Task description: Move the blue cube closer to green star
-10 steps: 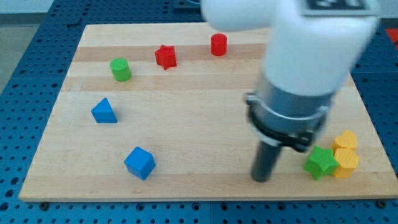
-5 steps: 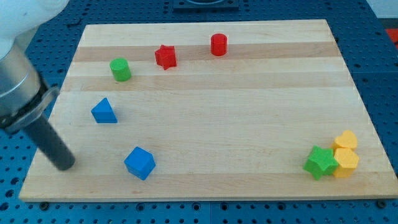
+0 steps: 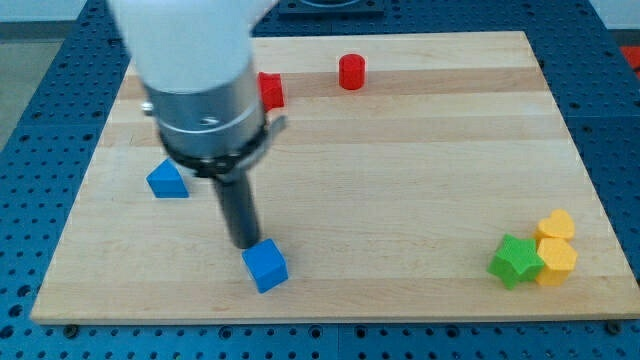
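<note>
My tip (image 3: 243, 243), the lower end of the straight dark rod, sits on the pale wooden bench (image 3: 400, 180) just at 11 o'clock of the small blue plastic cube (image 3: 265, 266), close enough that they look to be touching, though the contact itself cannot be made out for certain. The rod has no tool that opens or clenches; it is a plain pusher and grasps nothing.

The blue cube lies near the view's bottom edge, left of the board's middle, turned slightly on its base. The small green plastic star (image 3: 516, 260) rests well apart from it, at about 3 o'clock of the cube, near the view's bottom right corner. Two small yellow plastic blocks are pressed against the star: one yellow block (image 3: 557, 262) touches it at 3 o'clock, and another yellow block (image 3: 556, 225) sits at the star's 1 o'clock, touching the first.

A small blue plastic triangular block (image 3: 167, 180) lies at 10 o'clock of the tip, near the bench's left edge. A small red plastic cylinder (image 3: 351, 72) stands near the view's top. A red block (image 3: 271, 90), partly hidden behind the arm's grey and white body (image 3: 200, 90), shows at the cylinder's 9 o'clock; its shape cannot be told.
</note>
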Tool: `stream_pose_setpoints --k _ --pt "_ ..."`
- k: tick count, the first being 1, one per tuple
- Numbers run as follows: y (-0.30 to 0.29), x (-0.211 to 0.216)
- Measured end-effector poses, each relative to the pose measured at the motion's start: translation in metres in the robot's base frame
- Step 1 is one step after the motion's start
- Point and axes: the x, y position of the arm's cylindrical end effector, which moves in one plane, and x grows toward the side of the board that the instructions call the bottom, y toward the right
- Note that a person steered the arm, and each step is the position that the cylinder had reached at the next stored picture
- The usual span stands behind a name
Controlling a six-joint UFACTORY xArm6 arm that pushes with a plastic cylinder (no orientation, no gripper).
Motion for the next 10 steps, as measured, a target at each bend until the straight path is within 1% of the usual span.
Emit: stream_pose_setpoints --k 1,2,3,4,5,6,8,9,10 --pt "-0.035 0.000" --pt "-0.019 0.025" --pt "0.018 0.044" --pt "0.059 0.051" --pt "0.074 0.051" --pt "0.098 0.049" --pt "0.160 0.008" --pt "0.184 -0.004" --pt "0.188 -0.004"
